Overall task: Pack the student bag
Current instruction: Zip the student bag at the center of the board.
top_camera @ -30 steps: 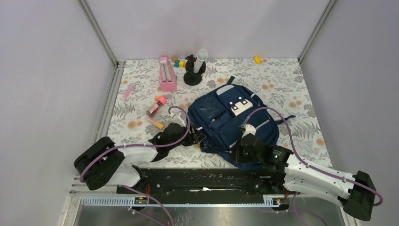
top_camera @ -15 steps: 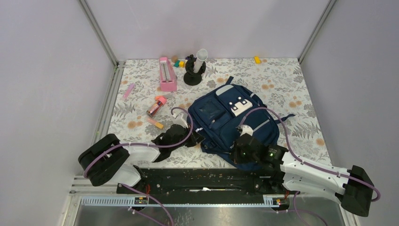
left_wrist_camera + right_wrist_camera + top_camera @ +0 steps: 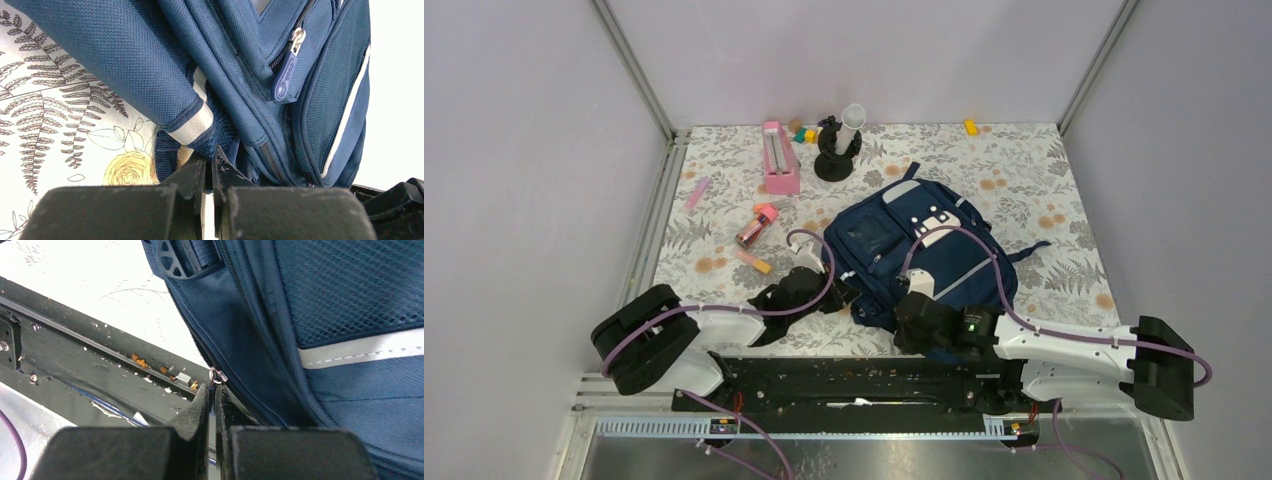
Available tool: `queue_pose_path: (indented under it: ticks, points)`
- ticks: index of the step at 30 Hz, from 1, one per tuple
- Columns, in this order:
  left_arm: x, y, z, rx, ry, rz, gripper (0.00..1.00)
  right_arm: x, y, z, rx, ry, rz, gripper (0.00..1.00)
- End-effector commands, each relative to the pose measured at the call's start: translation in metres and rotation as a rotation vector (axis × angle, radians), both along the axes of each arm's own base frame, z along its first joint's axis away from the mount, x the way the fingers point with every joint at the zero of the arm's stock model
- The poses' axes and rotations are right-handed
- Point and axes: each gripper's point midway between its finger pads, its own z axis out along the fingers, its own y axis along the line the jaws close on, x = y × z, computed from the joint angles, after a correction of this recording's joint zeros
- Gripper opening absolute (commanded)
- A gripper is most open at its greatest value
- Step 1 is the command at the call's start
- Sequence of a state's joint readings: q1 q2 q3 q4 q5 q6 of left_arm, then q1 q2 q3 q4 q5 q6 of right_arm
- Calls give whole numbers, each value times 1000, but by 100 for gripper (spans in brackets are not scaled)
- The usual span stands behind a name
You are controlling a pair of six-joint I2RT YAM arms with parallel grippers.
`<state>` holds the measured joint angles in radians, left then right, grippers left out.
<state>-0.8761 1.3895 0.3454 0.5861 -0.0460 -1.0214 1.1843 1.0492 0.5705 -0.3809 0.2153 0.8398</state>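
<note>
Navy fabric of the student bag (image 3: 879, 245), lying between both arms, is pinched in the left pincer (image 3: 210, 167), jaws shut, seemingly to steady it. The right pincer (image 3: 215, 395), closed tight, grips the zip slider (image 3: 216, 375) at its tips, likely to open it. A pink case (image 3: 779, 158) and a marker (image 3: 757, 225) wait on the surface (image 3: 1044, 190) beyond the left pincer.

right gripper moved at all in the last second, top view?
Yes. Against the black base rail, the right gripper has slid left along the near edge of the student bag, toward the left arm.
</note>
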Motion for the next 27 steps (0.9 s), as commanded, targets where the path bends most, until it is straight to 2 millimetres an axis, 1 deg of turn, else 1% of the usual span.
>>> queue_pose_path:
  ticks: [1, 5, 8, 14, 18, 22, 27]
  points:
    - [1, -20, 38, -122, -68, -30, 0, 12, 38, 36, 114, -86, -16, 0]
    - [3, -20, 41, -127, -73, -23, 0, 6, 45, 33, 94, -103, -11, 0]
    - [2, -22, 41, -130, -70, -30, 0, 6, 52, 30, 91, -129, -11, 0]
    - [0, -25, 41, -150, -61, -41, 0, 18, 73, 27, 118, -202, -9, 0]
    - [-2, -25, 39, -150, -57, -46, 0, 25, 84, 30, 92, -229, 6, 0]
    - [-3, -19, 37, -146, -55, -37, 0, 31, 85, 27, 48, -264, 17, 0]
    - [-6, -20, 37, -160, -50, -44, 0, 37, 89, 30, 17, -305, 51, 0]
